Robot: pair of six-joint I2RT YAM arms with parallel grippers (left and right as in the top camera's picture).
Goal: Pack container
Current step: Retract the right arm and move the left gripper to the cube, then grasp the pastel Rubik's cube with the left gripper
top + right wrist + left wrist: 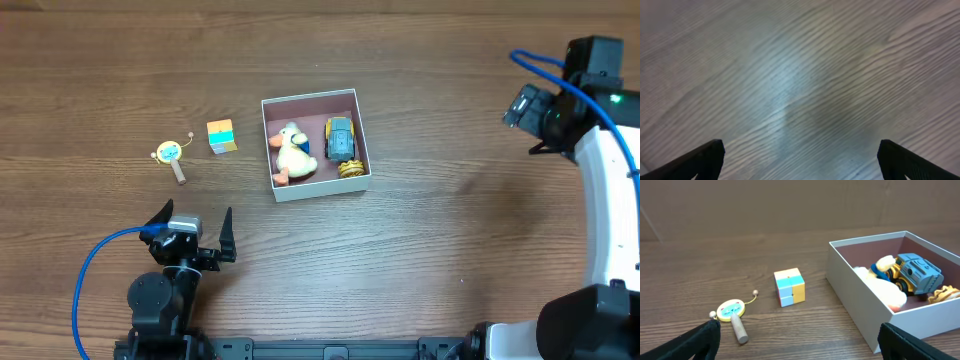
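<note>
Centrally: square white-walled container, pink inside; left fingers wide, right fingers wide.

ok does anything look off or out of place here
Nothing looks spilled or damaged. The box sits slightly rotated in the overhead view, with a duck and a truck inside. The only things out of place are the cube and the little rattle, both lying outside, left of the box.

Robotics lab bench. Evidence: wood-grain table, left arm and right arm mounted at near edge, blue cable, plain brown backdrop far side.
</note>
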